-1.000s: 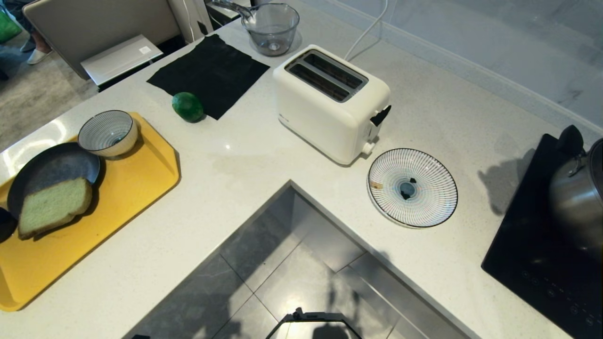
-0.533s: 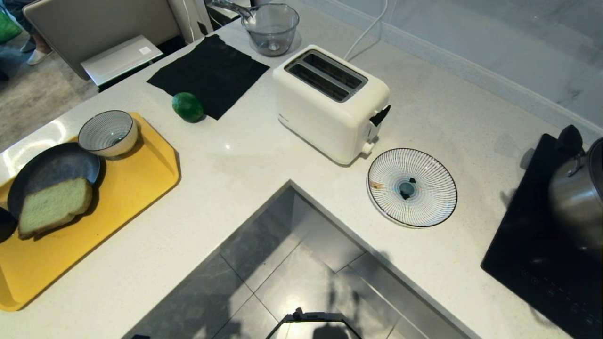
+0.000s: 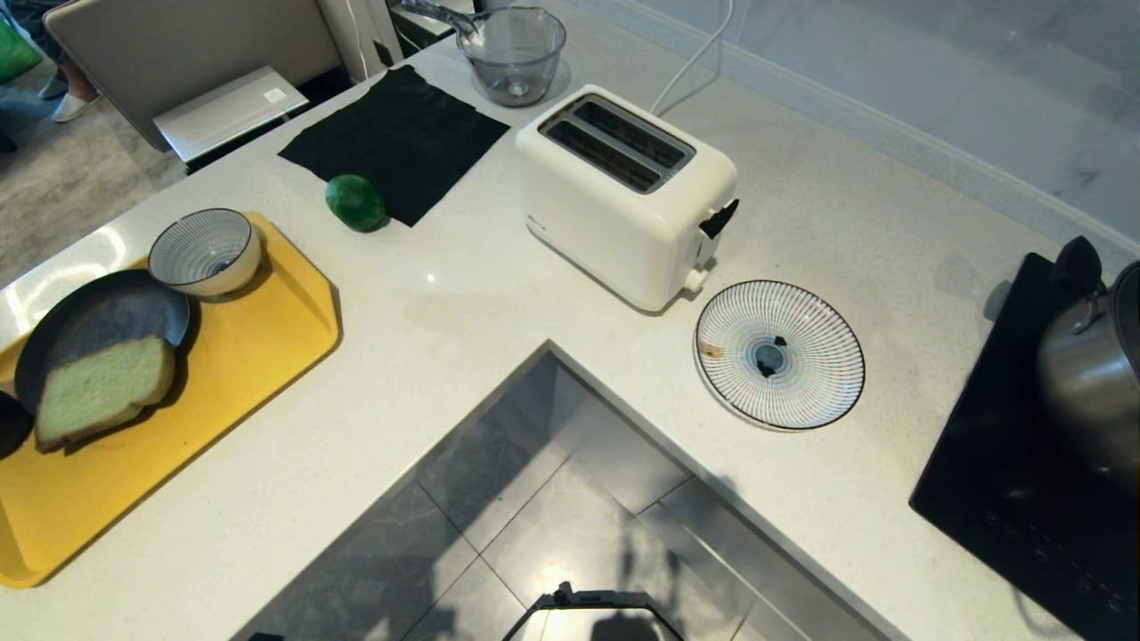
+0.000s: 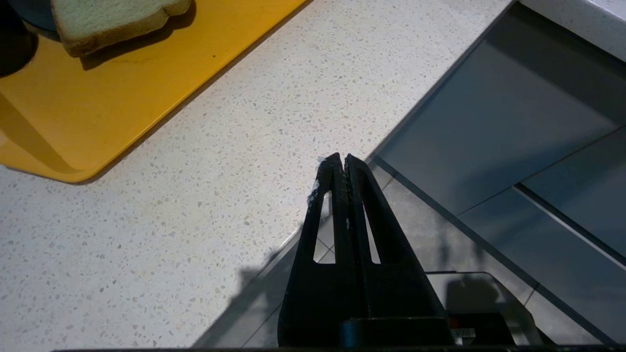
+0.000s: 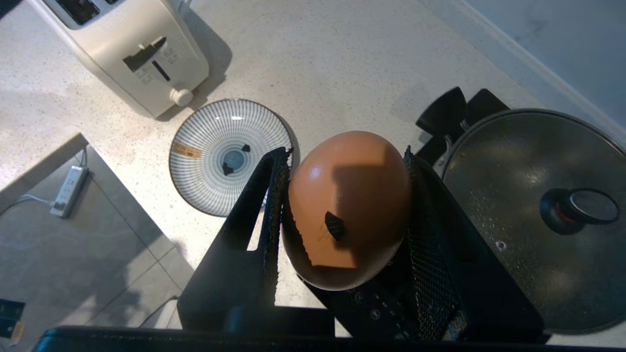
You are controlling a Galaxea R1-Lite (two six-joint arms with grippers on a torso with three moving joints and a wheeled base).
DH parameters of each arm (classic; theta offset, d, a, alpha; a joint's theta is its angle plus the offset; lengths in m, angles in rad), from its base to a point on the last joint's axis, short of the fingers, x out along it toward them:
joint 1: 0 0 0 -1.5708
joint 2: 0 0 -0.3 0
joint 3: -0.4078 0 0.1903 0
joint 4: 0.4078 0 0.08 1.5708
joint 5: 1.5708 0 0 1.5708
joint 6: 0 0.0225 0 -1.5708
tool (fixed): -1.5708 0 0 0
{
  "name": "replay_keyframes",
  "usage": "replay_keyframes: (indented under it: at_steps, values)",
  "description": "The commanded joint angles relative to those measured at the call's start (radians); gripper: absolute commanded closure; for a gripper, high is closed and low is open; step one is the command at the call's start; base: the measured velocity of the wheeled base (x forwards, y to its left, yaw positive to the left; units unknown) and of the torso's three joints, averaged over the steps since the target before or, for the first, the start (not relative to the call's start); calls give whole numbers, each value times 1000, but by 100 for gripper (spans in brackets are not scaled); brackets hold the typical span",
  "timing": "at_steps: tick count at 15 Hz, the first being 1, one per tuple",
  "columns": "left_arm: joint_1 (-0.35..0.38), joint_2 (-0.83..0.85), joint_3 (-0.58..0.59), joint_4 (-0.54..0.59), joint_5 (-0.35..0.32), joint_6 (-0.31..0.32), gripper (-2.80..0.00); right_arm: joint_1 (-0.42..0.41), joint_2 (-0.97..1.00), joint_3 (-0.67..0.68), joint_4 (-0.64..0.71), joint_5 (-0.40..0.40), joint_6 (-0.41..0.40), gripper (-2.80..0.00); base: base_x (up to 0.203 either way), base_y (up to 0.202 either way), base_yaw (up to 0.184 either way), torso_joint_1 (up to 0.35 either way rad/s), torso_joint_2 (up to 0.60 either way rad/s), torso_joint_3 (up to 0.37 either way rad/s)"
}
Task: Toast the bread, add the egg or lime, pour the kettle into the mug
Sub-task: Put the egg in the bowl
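Egg (image 5: 348,210), pinkish-brown with a small dark mark on its near end, sits clamped between the two black fingers of the right gripper (image 5: 345,156), high over the pale speckled counter (image 3: 463,303). Below and just ahead of that claw lies a striped plate (image 5: 215,127), bare except for a small tan label and dark bits at its centre. Beyond the plate stands the white toaster (image 5: 122,46), its lever side facing the claw. To the claw's other side a steel pot with a glass lid (image 5: 533,215) rests on a black cooktop (image 3: 1006,463) (the pot's dark handles reach toward the fingers). Open counter lies between plate and cooktop, and the counter's inner edge drops to the grey tiled floor (image 5: 73,244) close by the plate.

The left gripper (image 4: 341,164) hangs with its fingers pressed together over the counter's inner edge. Ahead of it sits a yellow tray (image 4: 98,98) carrying the bread (image 4: 107,19), with clear counter between. In the head view the lime (image 3: 354,201) rests beside a black cloth (image 3: 401,133).
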Motion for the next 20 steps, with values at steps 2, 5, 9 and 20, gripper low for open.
replay_keyframes:
  at_steps: [2,5,9,20]
  values:
    - [0,-1,15,-1,0,0,0,57,-48,29,7,-92,-1,0,0,0,0,0,0,0]
    - [0,-1,15,-1,0,0,0,86,-43,24,3,-126,-1,0,0,0,0,0,0,0]
    - [0,-1,15,-1,0,0,0,97,-9,17,0,-128,-9,0,0,0,0,0,0,0]
    - [0,-1,15,-1,0,0,0,89,33,-7,-1,-157,-32,0,0,0,0,0,0,0]
